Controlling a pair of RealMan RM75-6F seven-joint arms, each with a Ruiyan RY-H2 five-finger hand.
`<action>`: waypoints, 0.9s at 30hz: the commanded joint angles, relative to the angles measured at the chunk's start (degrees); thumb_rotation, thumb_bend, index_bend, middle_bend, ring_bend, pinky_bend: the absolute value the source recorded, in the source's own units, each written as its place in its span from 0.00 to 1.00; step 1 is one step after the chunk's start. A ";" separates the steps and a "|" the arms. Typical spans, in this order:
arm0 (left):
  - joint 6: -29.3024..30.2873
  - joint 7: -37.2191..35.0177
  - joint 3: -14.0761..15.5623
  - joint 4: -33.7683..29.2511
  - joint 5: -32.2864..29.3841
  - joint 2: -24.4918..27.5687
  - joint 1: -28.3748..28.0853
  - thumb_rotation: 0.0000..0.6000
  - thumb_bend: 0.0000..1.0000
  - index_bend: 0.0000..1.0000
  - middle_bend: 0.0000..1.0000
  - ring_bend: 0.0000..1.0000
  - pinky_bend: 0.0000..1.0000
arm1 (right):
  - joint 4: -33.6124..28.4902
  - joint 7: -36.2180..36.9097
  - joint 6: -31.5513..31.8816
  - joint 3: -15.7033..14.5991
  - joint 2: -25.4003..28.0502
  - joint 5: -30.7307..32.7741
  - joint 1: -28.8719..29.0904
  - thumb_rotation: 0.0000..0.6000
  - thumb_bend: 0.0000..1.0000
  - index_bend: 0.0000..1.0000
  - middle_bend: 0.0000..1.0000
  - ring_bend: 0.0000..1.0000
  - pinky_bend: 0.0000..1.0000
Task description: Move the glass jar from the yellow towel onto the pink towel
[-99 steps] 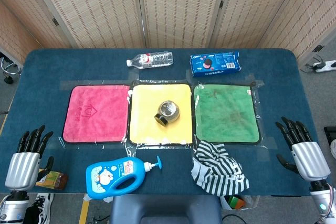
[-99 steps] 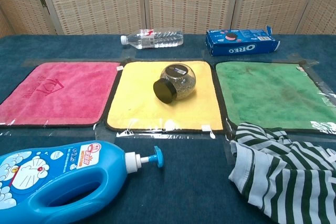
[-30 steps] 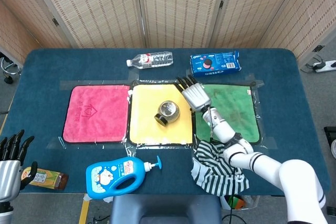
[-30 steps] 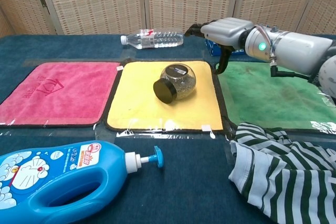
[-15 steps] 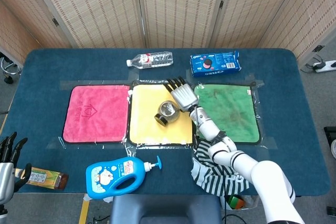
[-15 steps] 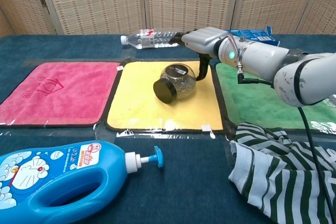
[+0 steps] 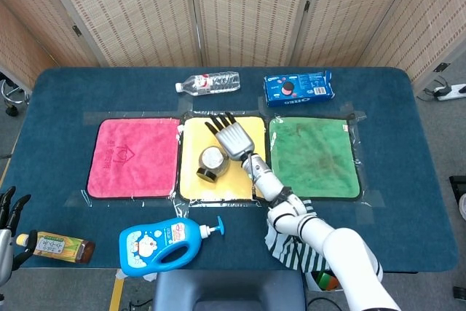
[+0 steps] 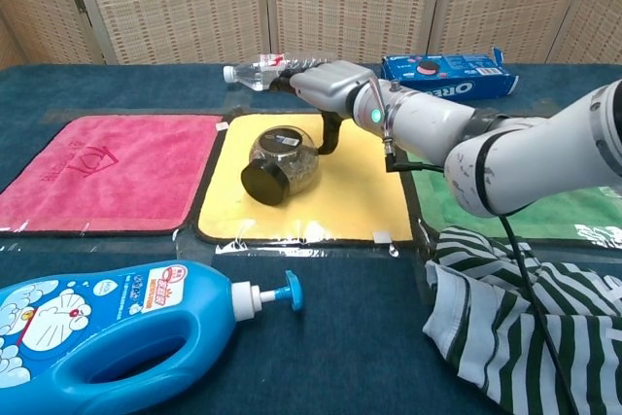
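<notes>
The glass jar (image 7: pixel 212 162) (image 8: pixel 278 163) lay on its side on the yellow towel (image 7: pixel 222 183) (image 8: pixel 340 201), black lid toward the towel's front-left corner. It had shifted left from the towel's middle since 0.5 s earlier. The right robot hand (image 7: pixel 231 137) (image 8: pixel 326 85) had followed it leftward and hovered at the jar's right rear with fingers spread, holding nothing; contact could not be told. The pink towel (image 7: pixel 133 156) (image 8: pixel 107 170) lay just left. The left robot hand (image 7: pixel 9 213) sat open at the bench's (image 7: pixel 65 100) front-left corner. Woven screens (image 7: pixel 247 5) stood behind the blue bench.
</notes>
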 commanded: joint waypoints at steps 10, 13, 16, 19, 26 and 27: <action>0.15 -1.21 -0.05 0.99 -0.23 -0.09 0.50 1.00 0.50 0.17 0.05 0.08 0.00 | -0.75 -3.89 0.21 1.95 -3.44 2.00 3.48 1.00 0.17 0.00 0.00 0.00 0.00; 0.05 -1.28 -0.11 1.12 -0.26 -0.08 0.49 1.00 0.50 0.17 0.05 0.08 0.00 | -0.93 -4.90 0.10 2.46 -3.94 2.75 3.97 1.00 0.17 0.00 0.00 0.00 0.00; 0.02 -1.27 -0.14 1.10 -0.13 -0.06 0.47 1.00 0.50 0.17 0.05 0.08 0.00 | -0.95 -5.87 -0.23 2.95 -4.59 3.56 4.53 1.00 0.17 0.00 0.00 0.00 0.00; 0.31 -1.44 -0.18 1.16 -0.09 -0.06 0.66 1.00 0.50 0.17 0.05 0.08 0.00 | -1.05 -6.56 -0.26 3.33 -5.19 4.10 5.06 1.00 0.17 0.00 0.00 0.00 0.00; 0.48 -1.50 -0.20 1.19 0.10 0.16 0.84 1.00 0.50 0.17 0.05 0.08 0.00 | -1.68 -7.15 0.41 3.61 -5.67 4.40 5.73 1.00 0.17 0.00 0.00 0.00 0.00; 0.47 -1.51 -0.21 1.20 0.21 0.18 0.80 1.00 0.50 0.17 0.05 0.08 0.00 | -1.78 -7.19 0.52 3.56 -5.59 4.37 5.68 1.00 0.17 0.00 0.00 0.00 0.00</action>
